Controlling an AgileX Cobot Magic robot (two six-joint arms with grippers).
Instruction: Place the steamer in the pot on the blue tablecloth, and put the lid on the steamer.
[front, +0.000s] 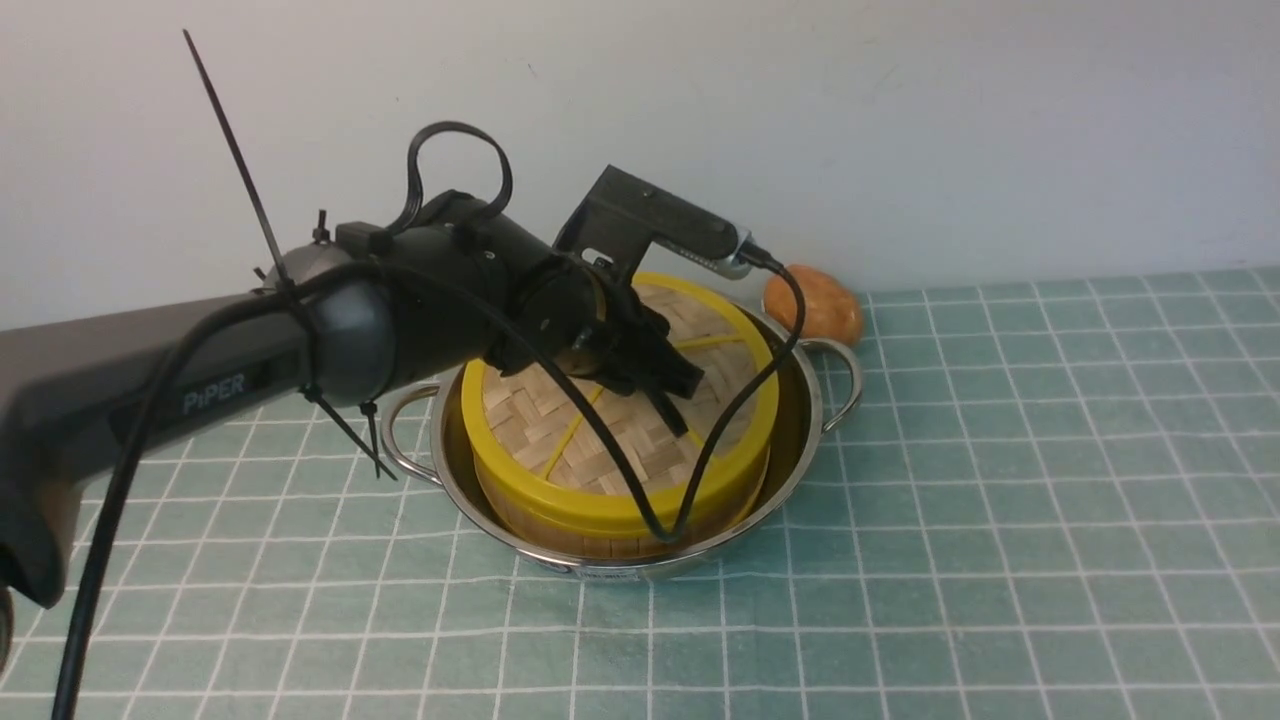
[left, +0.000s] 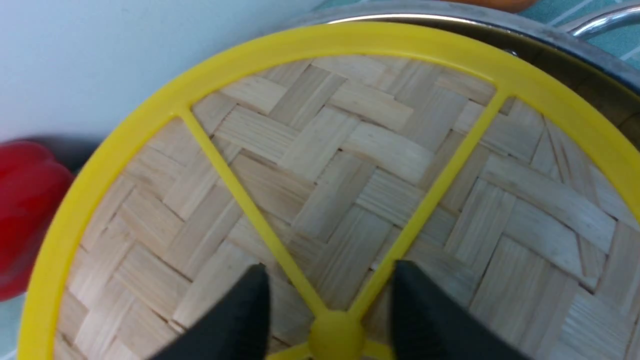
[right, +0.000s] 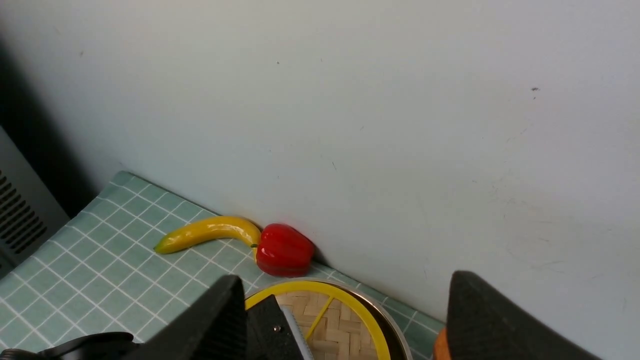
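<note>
Lid (front: 640, 440) on steamer (front: 610, 545) in pot (front: 590, 572), left gripper (left: 330, 310) open around the knob (left: 336, 334), right gripper (right: 347, 310) open; lift left straight up, don't snag knob.

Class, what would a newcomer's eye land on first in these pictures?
Probably the woven bamboo lid with its bright yellow rim, sitting on the steamer inside the shiny pot. Next comes the dark left arm, reaching over it. In the right wrist view, a red bell pepper glows beside a yellow banana.
</note>
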